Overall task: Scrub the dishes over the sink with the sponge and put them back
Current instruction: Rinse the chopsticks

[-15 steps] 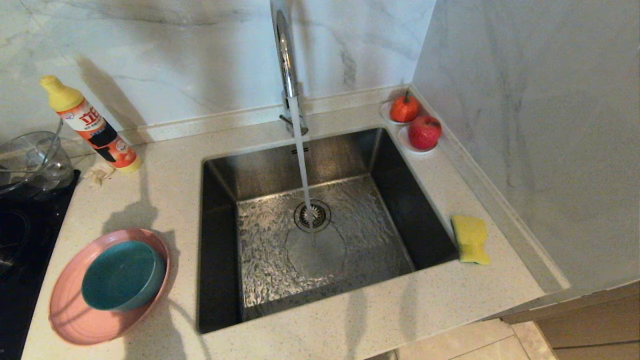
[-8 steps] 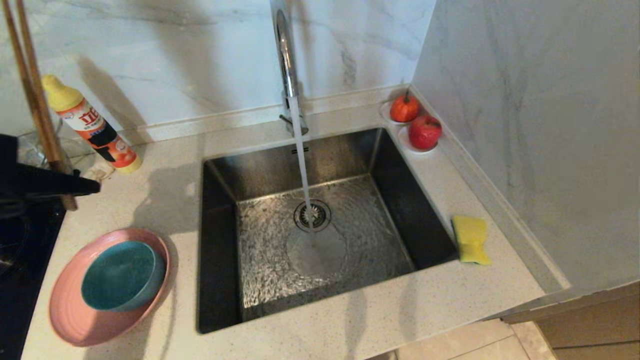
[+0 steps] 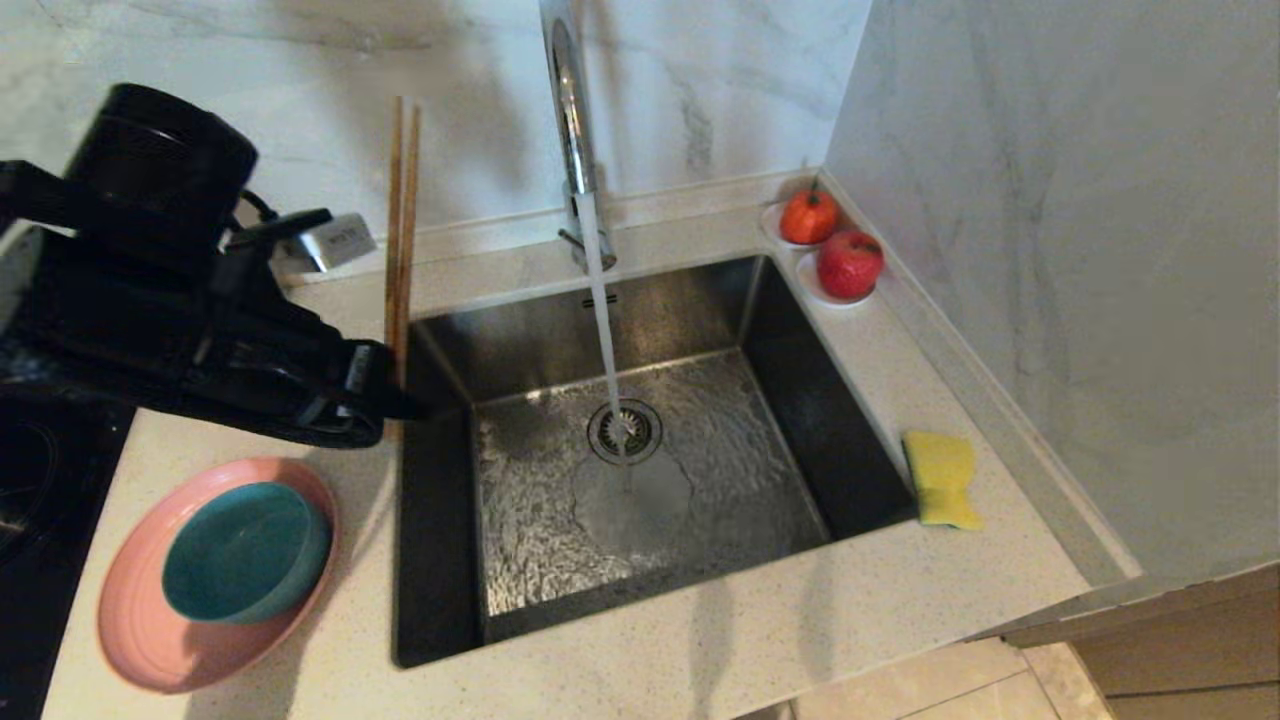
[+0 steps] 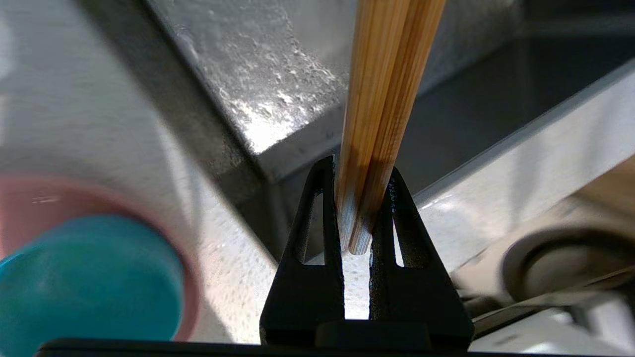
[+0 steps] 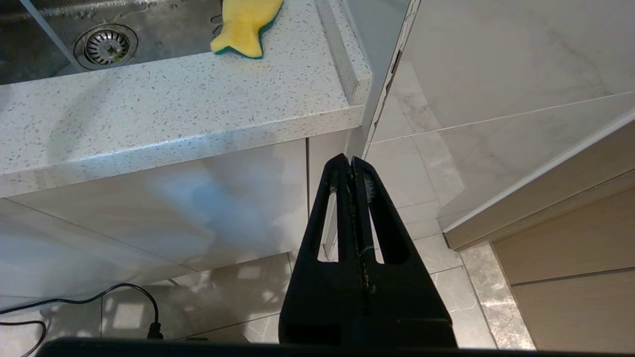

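The left gripper (image 4: 364,198) pinches a pair of wooden chopsticks (image 3: 402,215) near their lower ends, holding them about upright above the left rim of the sink (image 3: 440,520), where water runs from the tap (image 3: 572,120) onto the drain. The pink plate (image 3: 140,640) with the teal bowl (image 3: 245,550) in it sits on the counter (image 3: 700,660) left of the sink, and the sponge (image 3: 941,478) lies on its right side. The right gripper (image 5: 351,163) hangs below the counter edge, fingers pressed together and seemingly empty.
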Controlling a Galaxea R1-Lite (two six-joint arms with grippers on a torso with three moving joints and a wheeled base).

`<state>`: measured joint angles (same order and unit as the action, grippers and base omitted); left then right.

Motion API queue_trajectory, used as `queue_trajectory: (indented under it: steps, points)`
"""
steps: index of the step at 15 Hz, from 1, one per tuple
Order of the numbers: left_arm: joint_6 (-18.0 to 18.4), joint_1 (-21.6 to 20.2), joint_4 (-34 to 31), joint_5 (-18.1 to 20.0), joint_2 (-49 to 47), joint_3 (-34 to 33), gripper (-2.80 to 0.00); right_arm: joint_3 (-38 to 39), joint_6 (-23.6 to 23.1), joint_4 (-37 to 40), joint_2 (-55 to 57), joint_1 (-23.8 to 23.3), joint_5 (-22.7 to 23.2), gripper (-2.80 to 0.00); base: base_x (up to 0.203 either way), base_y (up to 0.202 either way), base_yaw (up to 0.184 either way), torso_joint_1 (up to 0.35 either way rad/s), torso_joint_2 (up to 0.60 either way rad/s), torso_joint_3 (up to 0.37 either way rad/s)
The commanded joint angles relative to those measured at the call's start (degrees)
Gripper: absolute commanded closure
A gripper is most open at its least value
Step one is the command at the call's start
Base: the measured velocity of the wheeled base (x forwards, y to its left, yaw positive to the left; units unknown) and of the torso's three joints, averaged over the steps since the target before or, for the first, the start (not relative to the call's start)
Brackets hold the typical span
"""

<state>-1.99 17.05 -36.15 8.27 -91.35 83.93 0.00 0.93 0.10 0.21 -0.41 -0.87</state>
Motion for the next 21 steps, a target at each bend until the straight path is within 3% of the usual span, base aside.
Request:
queue_trajectory:
  steps: [1,7,11,15,17,21]
  points:
    - [0.36,3.34,1.48,-1.71,-5.32,-1.58,0.0,0.0,0.04,-0.01,0.05,-0.02,-0.01,0.0,0.0,0.0,0.0,0.0,0.0,0.0]
    - [2.75,10.31,17.71,-10.12,-9.01,-14.96,0.0,0.02,-0.01,-0.01,-0.03,0.04,-0.01,0.0,0.0,0.0,0.0,0.0,0.0,0.0]
    - [2.1,14.59,19.98,-10.54,-11.18,-15.96,0.0,0.01,0.04,-0.01,-0.03,-0.02,-0.01,0.0,0.0,0.0,0.0,0.0,0.0,0.0]
    - [1.83,15.58,27.1,-11.66,-12.65,-18.44,0.0,0.02,0.04,-0.01,-0.03,-0.02,-0.01,0.0,0.0,0.0,0.0,0.0,0.0,0.0]
    - [-1.02,15.56,29.04,-13.58,-14.03,-18.11,0.0,0.02,0.03,-0.01,0.04,-0.02,-0.01,0.0,0.0,0.0,0.0,0.0,0.0,0.0]
    - [-7.4,14.97,33.58,-13.67,-17.77,-16.85,0.0,0.0,0.04,-0.01,-0.03,-0.02,-0.01,0.0,0.0,0.0,0.0,0.0,0.0,0.0]
